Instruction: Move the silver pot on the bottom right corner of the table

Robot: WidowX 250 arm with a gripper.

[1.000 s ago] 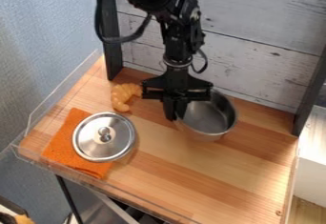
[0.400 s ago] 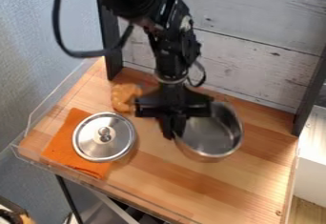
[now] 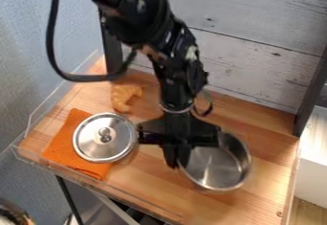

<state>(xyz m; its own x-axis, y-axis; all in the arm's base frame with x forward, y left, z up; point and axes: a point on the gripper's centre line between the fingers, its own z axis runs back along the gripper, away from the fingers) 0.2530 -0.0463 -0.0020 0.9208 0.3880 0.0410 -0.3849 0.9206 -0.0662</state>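
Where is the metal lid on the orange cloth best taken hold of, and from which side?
Probably by the knob at its centre, coming straight down from above. The lid lies roughly flat, knob up, and the knob stands out from the smooth disc, so it should offer two sides to pinch.

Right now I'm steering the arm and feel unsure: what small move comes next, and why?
Probably ease the silver pot toward the bottom right corner of the table: the jaws are at the pot's left rim, and wood shows between it and that corner.
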